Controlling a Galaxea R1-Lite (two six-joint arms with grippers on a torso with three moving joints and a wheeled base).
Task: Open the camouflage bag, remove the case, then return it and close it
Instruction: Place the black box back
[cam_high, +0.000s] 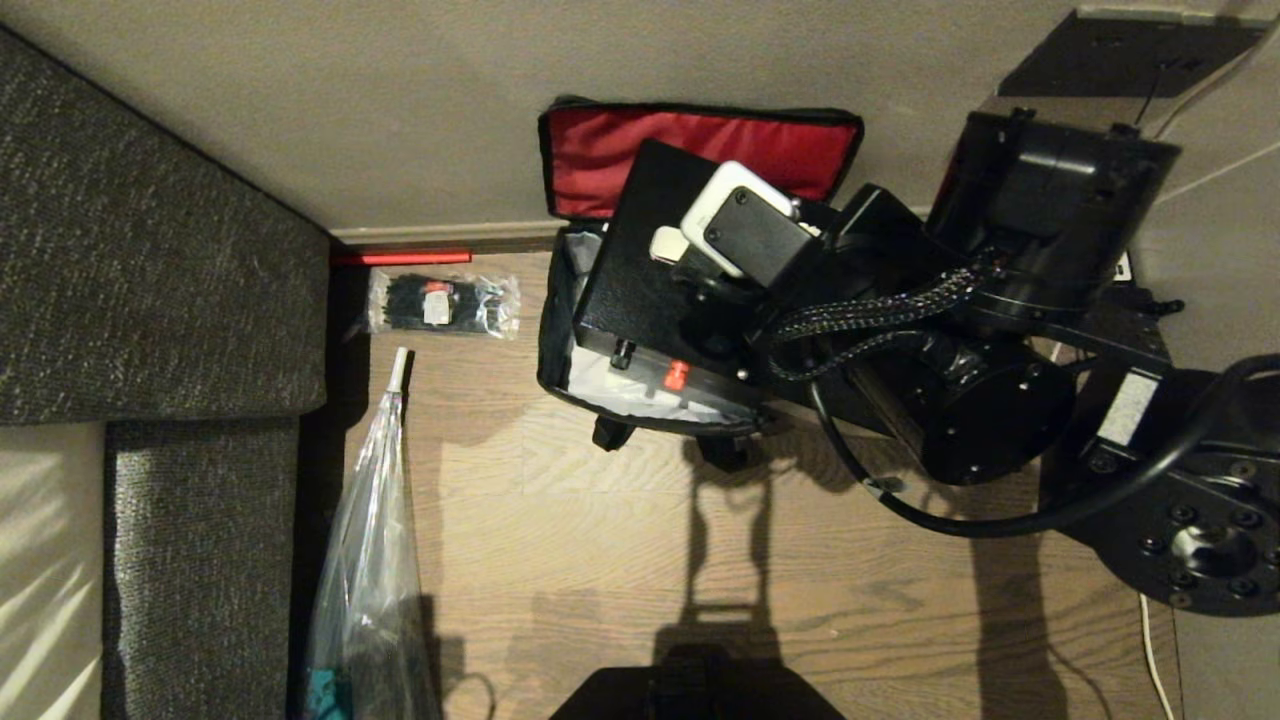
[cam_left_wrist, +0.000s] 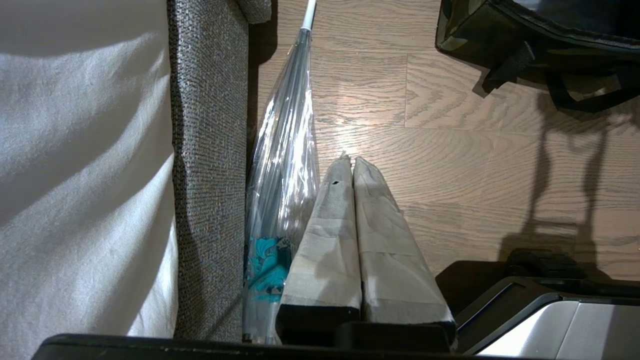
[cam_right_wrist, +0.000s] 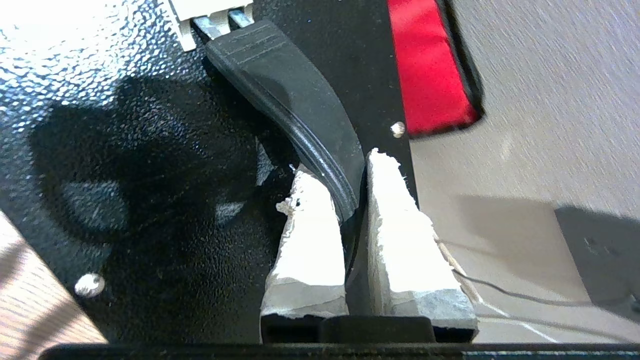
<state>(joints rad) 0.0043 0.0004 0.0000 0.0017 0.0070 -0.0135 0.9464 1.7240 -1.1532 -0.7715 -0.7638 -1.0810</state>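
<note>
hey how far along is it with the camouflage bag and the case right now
Done: the camouflage bag is open, red lid lining up against the wall. In hand: the right gripper is shut on the handle of the case, which hangs tilted above the bag. Left: putting the case back and closing the bag. The left gripper is parked.

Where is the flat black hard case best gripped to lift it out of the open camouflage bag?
By the curved black carry handle on its top face, from above. The flat black hard case hangs tilted above the green camouflage fabric bag, broad face up, so the raised strap is all narrow jaws can span. The right gripper is shut on it there.
</note>
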